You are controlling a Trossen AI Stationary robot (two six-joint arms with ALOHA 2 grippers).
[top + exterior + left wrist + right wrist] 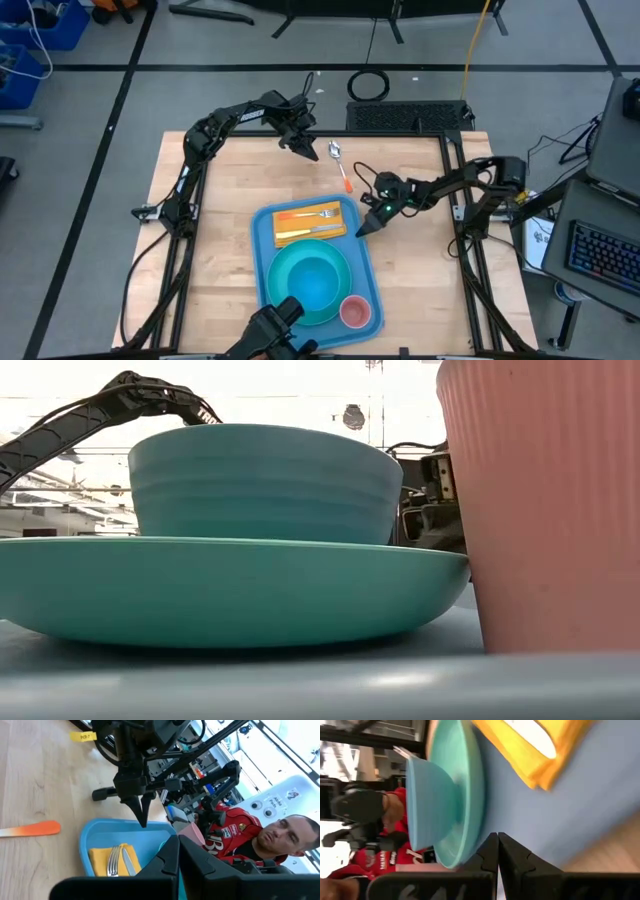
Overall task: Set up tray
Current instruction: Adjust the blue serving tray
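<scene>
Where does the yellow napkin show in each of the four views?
High view: yellow napkin at the far end of the tray.
Low view: not in it.
Left wrist view: napkin at the bottom, under the fork.
Right wrist view: napkin at the top.
Shared landmark: the turquoise plate.

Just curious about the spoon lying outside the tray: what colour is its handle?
Orange, on the spoon lying on the table; the high view shows it best.

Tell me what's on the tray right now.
On the tray: a yellow napkin carrying a fork and knife, a turquoise plate holding a bowl, and a pink cup. The bowl hides the plate's centre.
</scene>
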